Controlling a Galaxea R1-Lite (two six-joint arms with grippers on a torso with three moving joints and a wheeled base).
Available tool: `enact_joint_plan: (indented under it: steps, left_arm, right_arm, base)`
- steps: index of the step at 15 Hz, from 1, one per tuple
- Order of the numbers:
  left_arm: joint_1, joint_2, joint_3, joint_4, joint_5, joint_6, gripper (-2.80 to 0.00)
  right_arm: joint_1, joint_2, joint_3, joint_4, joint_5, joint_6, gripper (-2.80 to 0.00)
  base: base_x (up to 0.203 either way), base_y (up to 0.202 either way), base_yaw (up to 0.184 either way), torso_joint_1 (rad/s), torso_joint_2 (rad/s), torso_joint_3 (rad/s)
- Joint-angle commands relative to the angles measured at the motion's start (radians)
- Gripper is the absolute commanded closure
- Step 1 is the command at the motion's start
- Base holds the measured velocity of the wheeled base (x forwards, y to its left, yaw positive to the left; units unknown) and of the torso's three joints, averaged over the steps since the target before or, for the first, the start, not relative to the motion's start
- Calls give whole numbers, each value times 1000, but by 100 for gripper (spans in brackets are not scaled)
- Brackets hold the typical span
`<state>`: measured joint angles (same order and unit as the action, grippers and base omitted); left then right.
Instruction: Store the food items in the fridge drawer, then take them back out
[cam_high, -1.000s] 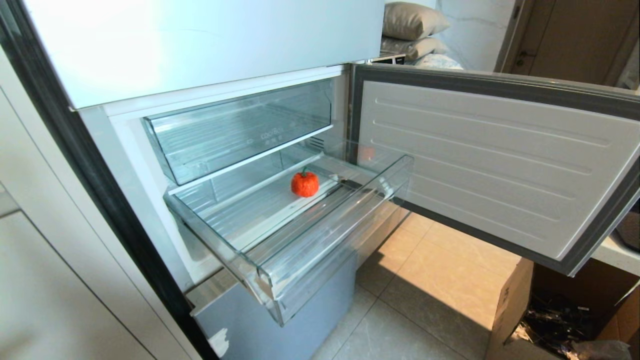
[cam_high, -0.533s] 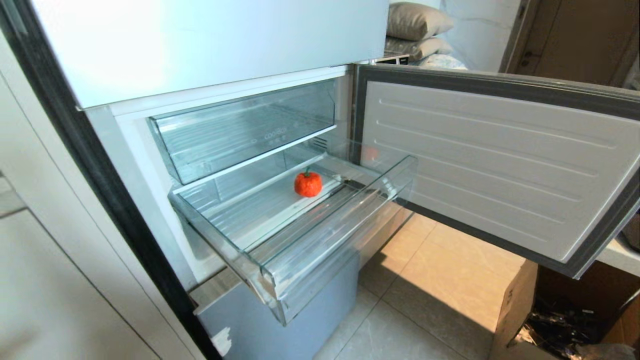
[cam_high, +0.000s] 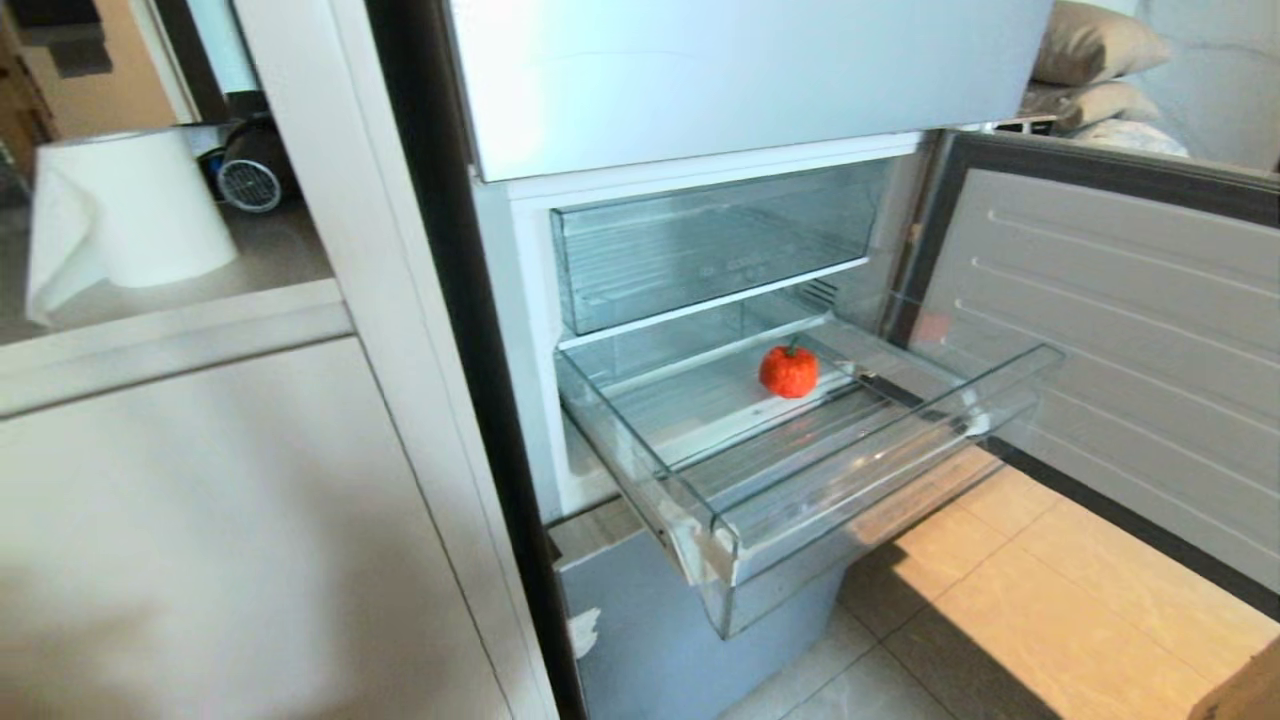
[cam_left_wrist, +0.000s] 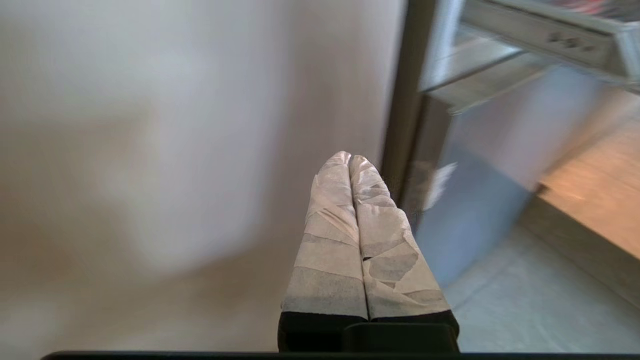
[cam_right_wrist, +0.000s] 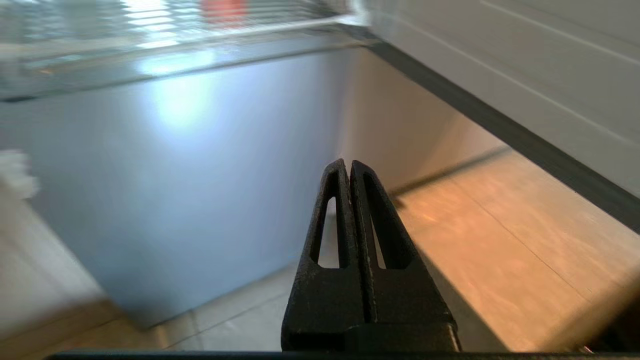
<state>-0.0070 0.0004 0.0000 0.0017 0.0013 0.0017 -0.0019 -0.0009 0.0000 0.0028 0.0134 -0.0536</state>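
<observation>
Tomato (cam_high: 788, 371) alone in pulled-out fridge drawer (cam_high: 880, 470); upper drawer (cam_high: 700, 250) seemingly empty; both pincers (cam_left_wrist: 349, 159) (cam_right_wrist: 348, 165) together.

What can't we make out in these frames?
- Tomato in the right wrist view: only a red blur, cut by the frame edge.
- Lettering on the upper drawer, head view: too small to read.
- Counter behind the paper roll, head view: cut by the frame edge, so whether other food waits there is unknown.
- Both arms: outside the head view.
</observation>
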Motion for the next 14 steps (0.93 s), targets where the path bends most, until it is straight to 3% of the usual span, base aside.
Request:
enact_joint_plan:
  steps: [1, 8, 14]
  left_arm:
    - [0, 1, 0, 0, 0, 0, 0]
    - [1, 0, 0, 0, 0, 0, 0]
    - [1, 1, 0, 0, 0, 0, 0]
  right_arm:
    - [0, 2, 0, -1, -4, 14, 0]
    - [0, 2, 0, -4, -12, 44, 0]
    - [-1, 2, 0, -4, -12, 44, 0]
  base:
    - [3, -6, 177, 6, 2, -2]
    - [2, -7, 162, 3, 3, 4]
    - [1, -1, 11, 1, 0, 0]
